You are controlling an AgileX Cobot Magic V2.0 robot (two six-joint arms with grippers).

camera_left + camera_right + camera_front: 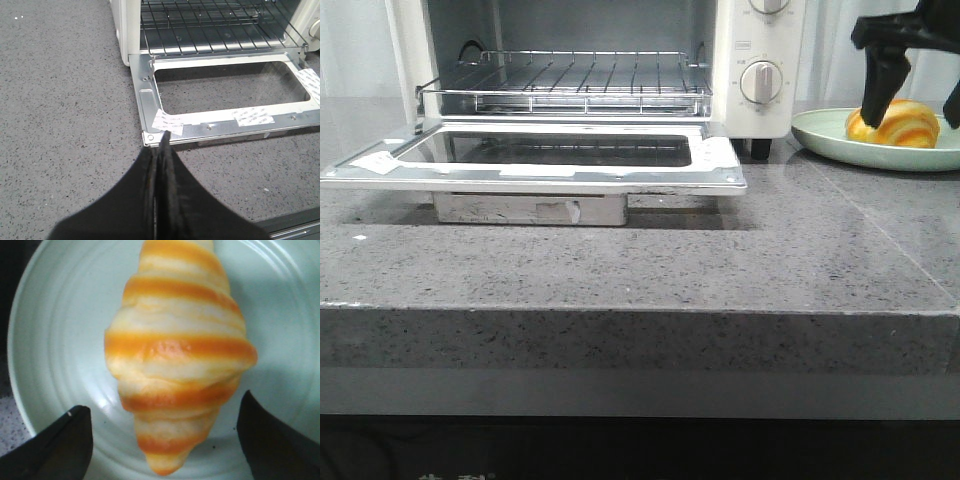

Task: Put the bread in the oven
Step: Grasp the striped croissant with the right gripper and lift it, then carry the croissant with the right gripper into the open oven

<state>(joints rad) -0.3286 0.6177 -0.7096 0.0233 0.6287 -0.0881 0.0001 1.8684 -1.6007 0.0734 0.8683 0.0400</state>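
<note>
The bread (pixel 905 127), a glossy golden roll with orange stripes, lies on a pale green plate (pixel 820 133) to the right of the oven (pixel 760 45). My right gripper (pixel 917 105) is open and hangs over the plate, a finger on each side of the bread. In the right wrist view the bread (pixel 180 350) lies between the fingers of the right gripper (pixel 161 412) without touching them. The oven door (pixel 720 160) is folded down flat and the wire rack (pixel 570 75) is bare. My left gripper (pixel 162 147) is shut and empty by the door's front left corner (pixel 148 136).
The oven has round knobs (pixel 761 82) on its right panel. The open door overhangs the grey speckled counter (pixel 640 260). The counter's front edge runs across the lower front view.
</note>
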